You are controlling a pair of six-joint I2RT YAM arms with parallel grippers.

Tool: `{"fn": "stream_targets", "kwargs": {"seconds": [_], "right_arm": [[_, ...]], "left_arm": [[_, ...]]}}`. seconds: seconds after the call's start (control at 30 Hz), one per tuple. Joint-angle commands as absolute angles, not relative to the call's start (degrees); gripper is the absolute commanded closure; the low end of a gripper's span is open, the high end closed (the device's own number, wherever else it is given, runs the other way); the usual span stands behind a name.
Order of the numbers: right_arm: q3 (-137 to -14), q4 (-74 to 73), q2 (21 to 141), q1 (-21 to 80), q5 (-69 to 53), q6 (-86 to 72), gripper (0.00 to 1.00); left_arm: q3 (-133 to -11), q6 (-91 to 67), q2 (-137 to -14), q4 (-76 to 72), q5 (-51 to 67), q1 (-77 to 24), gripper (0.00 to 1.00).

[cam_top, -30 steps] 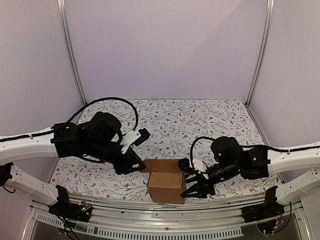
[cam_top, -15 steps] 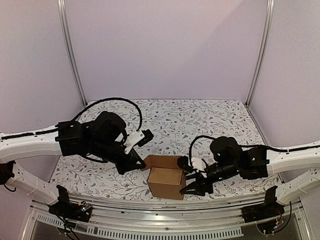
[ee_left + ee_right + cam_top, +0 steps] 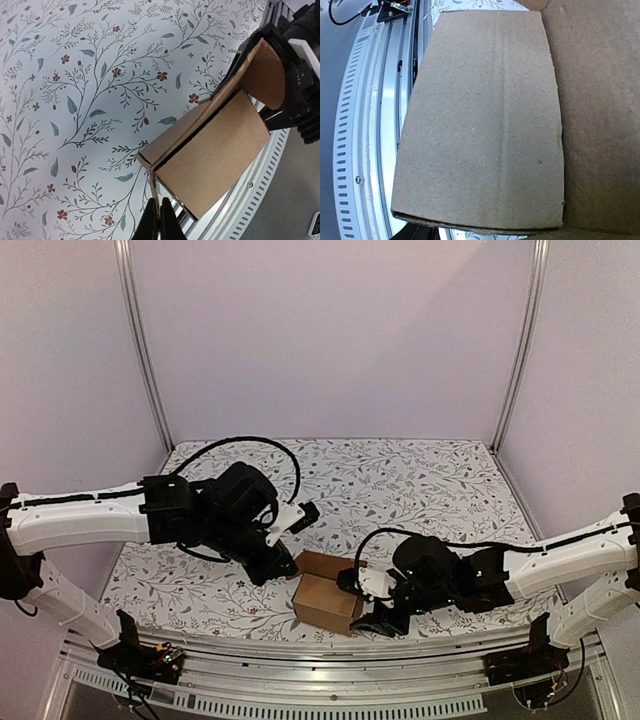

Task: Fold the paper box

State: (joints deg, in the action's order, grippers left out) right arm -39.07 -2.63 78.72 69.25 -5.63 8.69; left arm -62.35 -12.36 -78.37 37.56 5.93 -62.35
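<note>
The paper box (image 3: 326,592) is a small brown cardboard box standing near the table's front edge, its top covered by a flat panel. In the left wrist view the paper box (image 3: 215,145) shows a side flap hanging from its near corner, and my left gripper (image 3: 159,224) is shut on that thin flap. My left gripper (image 3: 284,566) sits at the box's left side. My right gripper (image 3: 374,618) is at the box's right end with its jaws apart around a rounded flap (image 3: 270,75). In the right wrist view brown cardboard (image 3: 485,130) fills the frame and one dark finger (image 3: 415,233) shows below it.
A floral cloth (image 3: 400,490) covers the table. A metal rail (image 3: 320,665) runs along the near edge, just in front of the box. Purple walls and aluminium posts (image 3: 140,350) close in the back and sides.
My left gripper has moved right and closed on the box's left flap. My right arm has slid left and lower against the box. The box has turned slightly.
</note>
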Motion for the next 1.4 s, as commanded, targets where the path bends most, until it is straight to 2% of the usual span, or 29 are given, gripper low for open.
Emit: {"fn": "stream_targets", "kwargs": {"seconds": [0.0, 0.23, 0.47, 1.2, 1.37], "right_arm": [[-40.02, -0.65, 82.48, 70.33, 1.26, 7.85, 0.62], [-38.66, 4.85, 85.49, 70.54, 4.44, 5.27, 0.62], [-37.82, 7.29, 87.36, 70.49, 6.02, 2.5, 0.61], [-37.24, 7.95, 87.8, 70.47, 9.59, -3.28, 0.6], [-37.27, 7.91, 87.67, 70.49, 9.45, -4.53, 0.56]], "left_arm": [[-66.45, -13.28, -81.22, 35.08, 7.84, -63.02, 1.0], [-66.84, -16.22, -84.82, 34.61, 9.06, -63.11, 1.0], [-62.23, -19.79, -84.64, 31.9, 8.51, -63.85, 1.0], [-51.39, -24.81, -84.65, 28.16, 1.88, -68.49, 1.0], [-50.39, -24.86, -84.71, 29.05, 0.23, -69.11, 1.0]]}}
